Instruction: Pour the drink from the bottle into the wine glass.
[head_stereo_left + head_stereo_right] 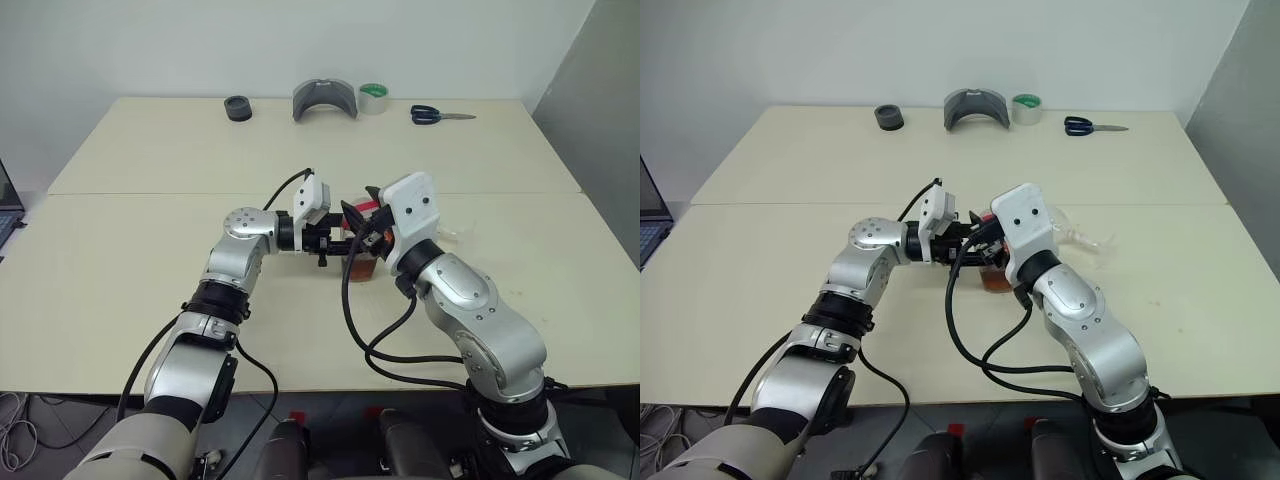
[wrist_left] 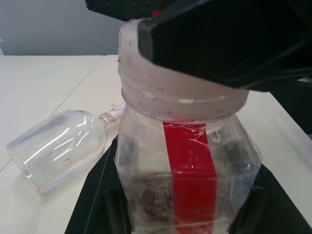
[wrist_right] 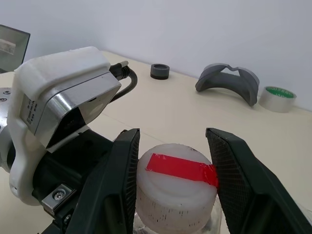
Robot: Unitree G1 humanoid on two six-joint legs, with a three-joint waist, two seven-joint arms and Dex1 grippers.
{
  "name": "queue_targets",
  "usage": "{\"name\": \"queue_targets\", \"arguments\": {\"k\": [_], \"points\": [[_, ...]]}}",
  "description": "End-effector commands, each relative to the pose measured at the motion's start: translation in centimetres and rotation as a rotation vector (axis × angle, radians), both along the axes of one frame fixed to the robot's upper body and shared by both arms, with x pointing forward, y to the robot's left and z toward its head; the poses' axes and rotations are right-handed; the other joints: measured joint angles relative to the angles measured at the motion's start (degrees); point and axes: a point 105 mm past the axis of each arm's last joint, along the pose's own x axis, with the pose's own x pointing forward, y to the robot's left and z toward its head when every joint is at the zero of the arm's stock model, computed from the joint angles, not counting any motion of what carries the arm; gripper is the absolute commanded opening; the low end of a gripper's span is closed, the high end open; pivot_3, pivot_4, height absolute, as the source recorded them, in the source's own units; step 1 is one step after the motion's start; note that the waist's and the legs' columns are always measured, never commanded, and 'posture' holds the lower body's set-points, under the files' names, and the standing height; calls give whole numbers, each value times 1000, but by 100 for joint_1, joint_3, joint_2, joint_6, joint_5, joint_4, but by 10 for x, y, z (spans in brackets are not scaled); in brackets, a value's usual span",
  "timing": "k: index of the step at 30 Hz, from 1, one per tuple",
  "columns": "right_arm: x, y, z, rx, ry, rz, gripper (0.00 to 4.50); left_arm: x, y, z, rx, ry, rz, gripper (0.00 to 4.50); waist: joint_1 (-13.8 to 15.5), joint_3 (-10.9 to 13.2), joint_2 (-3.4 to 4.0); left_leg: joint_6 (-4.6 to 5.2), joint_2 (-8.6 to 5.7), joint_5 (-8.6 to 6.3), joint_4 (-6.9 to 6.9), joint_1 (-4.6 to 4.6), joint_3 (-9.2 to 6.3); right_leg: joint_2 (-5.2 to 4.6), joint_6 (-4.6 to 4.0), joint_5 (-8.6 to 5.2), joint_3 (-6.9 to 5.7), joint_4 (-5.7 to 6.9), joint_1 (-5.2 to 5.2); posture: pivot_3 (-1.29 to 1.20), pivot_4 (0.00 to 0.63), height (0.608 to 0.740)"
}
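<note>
A: Nearest first: how do the arms sit?

B: Both reach in over the table's (image 1: pixel 120 300) near edge and meet around its middle. The left arm bends at the elbow and its gripper (image 1: pixel 340 243) points level, across toward the right arm. The right arm comes up from the near right, forearm angled inward, its gripper (image 3: pixel 173 175) aimed forward and slightly left at the top of the bottle (image 2: pixel 187 165).

A: And the jaws?

B: The left gripper is clamped on the bottle's body, black fingers (image 2: pixel 97 204) pressing both sides. The right gripper's fingers stand on either side of the cap (image 3: pixel 175 195), very close to it; whether they grip it I cannot tell.

A: The bottle itself?

B: Upright, mid-table, with the drink (image 1: pixel 360 268) low inside. The cap looks whitish with a red strip across it.

A: The glass?

B: The glass (image 2: pixel 58 148) lies on its side on the table just beyond the bottle, toward the right edge.

A: Farther back?

B: Along the far edge: a black ring (image 1: pixel 238 108), a grey curved piece (image 1: pixel 325 100), a tape roll (image 1: pixel 373 98), and scissors (image 1: pixel 440 115).
</note>
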Motion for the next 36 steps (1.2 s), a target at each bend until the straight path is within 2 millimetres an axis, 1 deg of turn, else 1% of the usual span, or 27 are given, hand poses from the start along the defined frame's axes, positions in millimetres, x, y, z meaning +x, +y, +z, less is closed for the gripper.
{"name": "queue_targets", "arguments": {"k": [1,2,6,7,10,13,15,17,19,21,24,26,27,29,32,34,36], "points": [[0,-2,0,-6,4,5,1827,-2,-3,17,-28,-74,-21,1814,0,0,0,0,0,0,0,0,0,0,0,0,0,0,0,0,150,740],[0,-1,-1,-11,8,11,1827,-2,-3,17,-29,-74,-22,1814,0,0,0,0,0,0,0,0,0,0,0,0,0,0,0,0,150,740],[-2,1,-12,-103,46,195,1827,-3,-4,19,-25,-80,-34,1814,0,0,0,0,-2,0,1,0,1,-1,0,0,0,-1,1,0,150,740],[-1,-1,-14,-133,45,244,1827,-3,-4,19,-25,-81,-36,1813,0,0,0,1,-2,0,1,0,1,-1,0,0,-1,-2,1,0,150,740],[1,-12,-14,-243,57,486,1827,-5,-4,21,-21,-87,-52,1811,0,1,0,1,-3,-1,0,0,2,0,0,0,-1,-3,2,0,150,740],[4,-22,-6,-284,72,606,1827,-6,-4,22,-21,-93,-59,1806,-8,1,1,2,0,-1,0,3,2,2,0,0,-3,-4,5,0,150,740],[4,-27,-1,-295,104,658,1827,-7,-4,22,-23,-97,-61,1797,-8,3,4,2,2,-1,-2,3,3,4,0,0,-3,-3,4,0,150,740],[3,-29,-1,-288,130,670,1827,-7,-5,21,-25,-99,-61,1797,-6,3,4,2,2,-1,-1,1,1,4,0,0,-3,-4,4,0,150,740],[5,-31,3,-275,100,632,1827,-8,-4,20,-26,-99,-61,1797,-5,3,4,2,1,-1,0,1,0,1,0,0,-3,-3,4,0,150,740],[10,-35,10,-231,48,560,2566,-9,-4,20,-28,-99,-60,1797,-4,3,4,1,1,-1,0,1,1,1,0,0,-2,-3,4,0,150,740],[12,-40,18,-182,13,495,3531,-9,-4,19,-30,-99,-57,1796,-3,3,4,1,1,0,2,1,1,-1,0,0,-1,-1,4,0,150,740],[5,-43,25,-138,-7,448,4258,-9,-3,19,-30,-99,-52,1796,7,3,4,1,0,0,1,0,1,-2,0,0,0,-1,3,0,150,740],[3,-43,27,-120,-12,427,4500,-9,-3,19,-31,-99,-50,1794,8,3,4,1,2,0,1,-1,-2,-3,0,0,-2,-1,3,0,150,740],[-7,-40,26,-98,-11,414,4500,-10,-3,19,-31,-99,-50,1793,12,3,4,0,1,0,0,-2,-3,-4,0,0,-2,-2,2,0,150,740],[-21,-30,20,-84,-10,402,4500,-10,-3,18,-29,-98,-51,1793,12,3,4,1,1,0,0,-2,-2,-5,0,0,-1,-2,2,0,150,740],[-23,-24,17,-81,-17,378,4500,-10,-3,18,-29,-97,-53,1793,6,3,4,1,0,0,1,-1,-1,-3,0,0,0,-1,2,0,150,740],[-21,-22,17,-76,-33,340,4500,-9,-4,19,-30,-96,-56,1793,2,3,4,1,0,0,1,0,1,-2,0,0,0,0,2,0,150,740]]}}
